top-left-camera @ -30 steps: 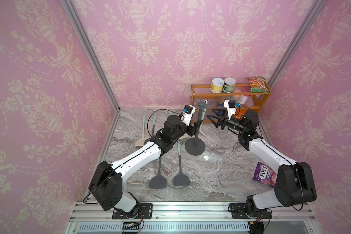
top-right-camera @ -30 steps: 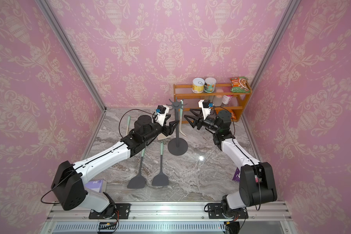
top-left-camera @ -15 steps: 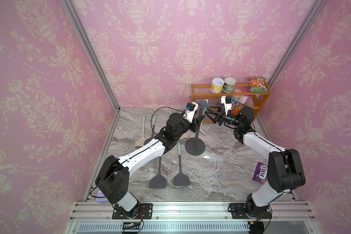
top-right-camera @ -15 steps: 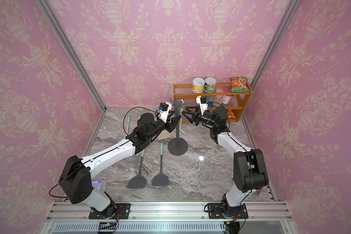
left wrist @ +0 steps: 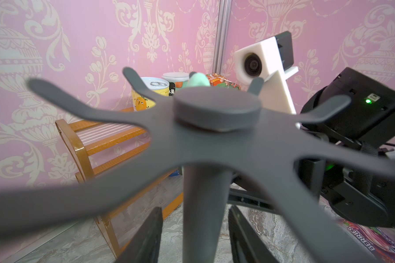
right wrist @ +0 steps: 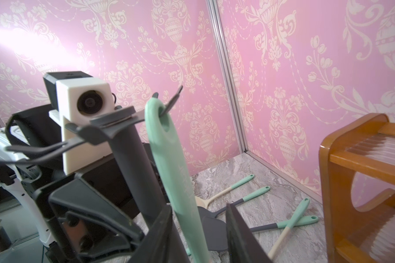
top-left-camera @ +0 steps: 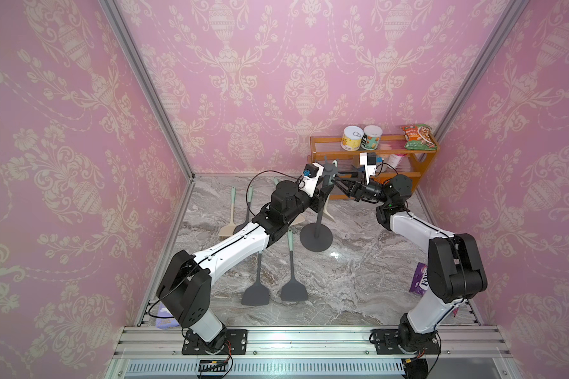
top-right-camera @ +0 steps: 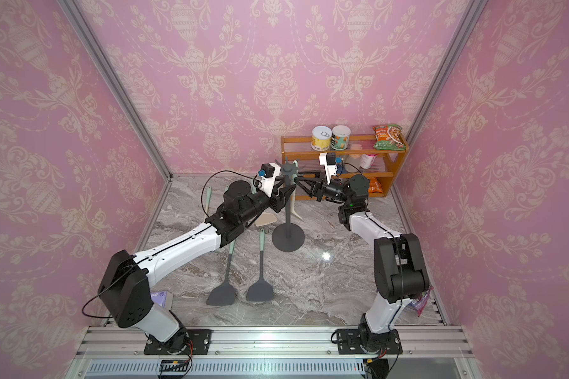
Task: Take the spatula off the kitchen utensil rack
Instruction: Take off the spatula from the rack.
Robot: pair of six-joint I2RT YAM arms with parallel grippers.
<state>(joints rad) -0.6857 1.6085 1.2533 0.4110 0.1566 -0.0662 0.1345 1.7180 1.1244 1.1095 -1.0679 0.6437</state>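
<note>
The spatula (right wrist: 180, 177) hung by the hole of its mint handle on a hook of the kitchen utensil rack (top-left-camera: 316, 239), in the middle of the right wrist view. My right pincer (right wrist: 198, 206) stood open around that handle, one gap visible, ready to lift it. My left pincer (left wrist: 194, 214), also open, flanked the rack's pole, I think to steady it.

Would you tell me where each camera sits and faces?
Top views: high in front, looking down at the table; both arms whole.
Left wrist: on left arm, facing the rack; left gripper straddles its pole.
Right wrist: on right arm, facing the hanging spatula; right gripper flanks it.
Shared: every view shows the rack.
</note>
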